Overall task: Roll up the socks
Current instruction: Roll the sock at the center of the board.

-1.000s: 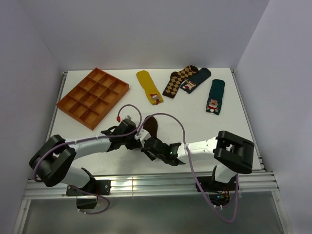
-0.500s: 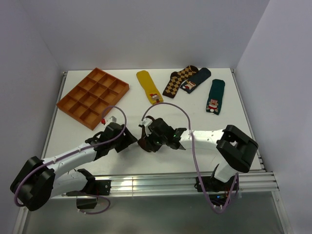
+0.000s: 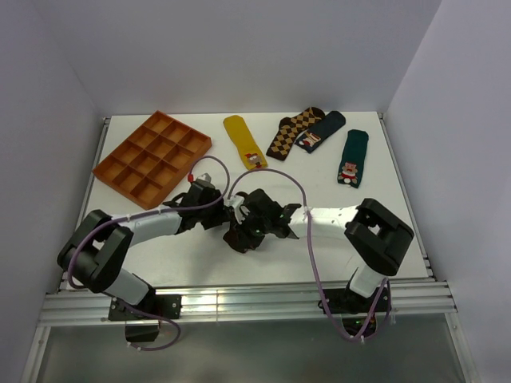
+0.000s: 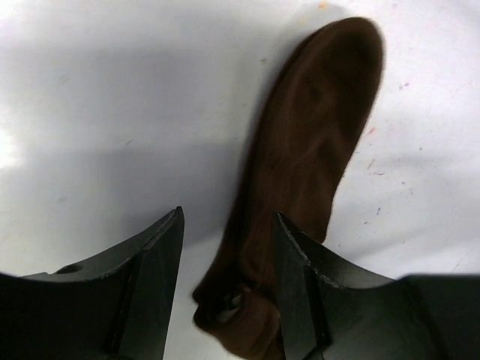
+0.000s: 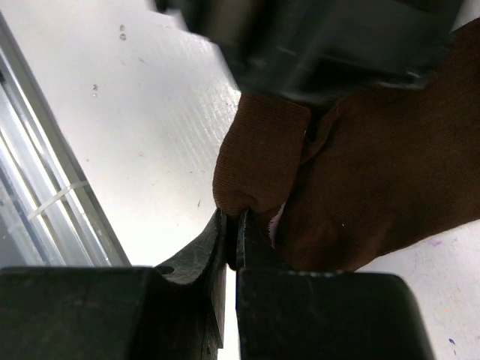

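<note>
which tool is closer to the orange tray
Left. The left tool hangs open just right of the tray; the right tool is farther off, shut on the brown sock.

A white desk (image 3: 375, 183) lies under the jaws. Plain pale walls close it in: a back wall (image 3: 239, 56) beyond the jaws, a left wall (image 3: 40, 120) and a right wall (image 3: 467, 120) to either side. A metal rail (image 3: 239, 302) edges the desk at its near side. The light is soft and even.
</note>
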`<state>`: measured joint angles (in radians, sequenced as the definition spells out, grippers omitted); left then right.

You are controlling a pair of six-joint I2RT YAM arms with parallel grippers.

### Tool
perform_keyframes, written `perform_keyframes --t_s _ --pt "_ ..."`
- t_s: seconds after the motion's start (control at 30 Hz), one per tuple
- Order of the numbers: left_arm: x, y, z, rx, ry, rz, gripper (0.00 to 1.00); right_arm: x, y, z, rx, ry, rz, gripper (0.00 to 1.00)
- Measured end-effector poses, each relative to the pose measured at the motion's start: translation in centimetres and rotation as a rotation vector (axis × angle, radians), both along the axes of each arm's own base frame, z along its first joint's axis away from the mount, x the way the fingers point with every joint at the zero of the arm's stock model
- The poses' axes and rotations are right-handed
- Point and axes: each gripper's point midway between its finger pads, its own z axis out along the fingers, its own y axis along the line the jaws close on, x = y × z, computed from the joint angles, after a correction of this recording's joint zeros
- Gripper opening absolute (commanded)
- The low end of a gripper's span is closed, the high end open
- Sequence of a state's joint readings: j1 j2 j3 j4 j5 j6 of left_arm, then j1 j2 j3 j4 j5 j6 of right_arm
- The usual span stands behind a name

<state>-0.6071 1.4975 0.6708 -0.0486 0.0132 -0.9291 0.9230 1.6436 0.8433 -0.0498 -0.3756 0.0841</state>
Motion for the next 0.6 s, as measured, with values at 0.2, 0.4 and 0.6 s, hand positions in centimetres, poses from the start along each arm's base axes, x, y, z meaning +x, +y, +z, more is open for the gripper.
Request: perform_keyframes --t_s 0.2,0.4,0.6 --pt "0.9 -1.1 -0.1 -0.019 -0.029 -0.045 0.45 -0.2 0.0 0.0 0.007 0.021 0.025 0.00" --pt "1.5 -1.7 -0.8 -0.024 -0.036 -0.063 0.20 -0.2 -0.2 0.2 0.013 0.062 0.032 0.00" --pt "1.8 -1.7 -0.9 -0.015 -0.059 -0.079 0.16 0.8 0.0 0.0 0.026 0.170 0.033 0.00"
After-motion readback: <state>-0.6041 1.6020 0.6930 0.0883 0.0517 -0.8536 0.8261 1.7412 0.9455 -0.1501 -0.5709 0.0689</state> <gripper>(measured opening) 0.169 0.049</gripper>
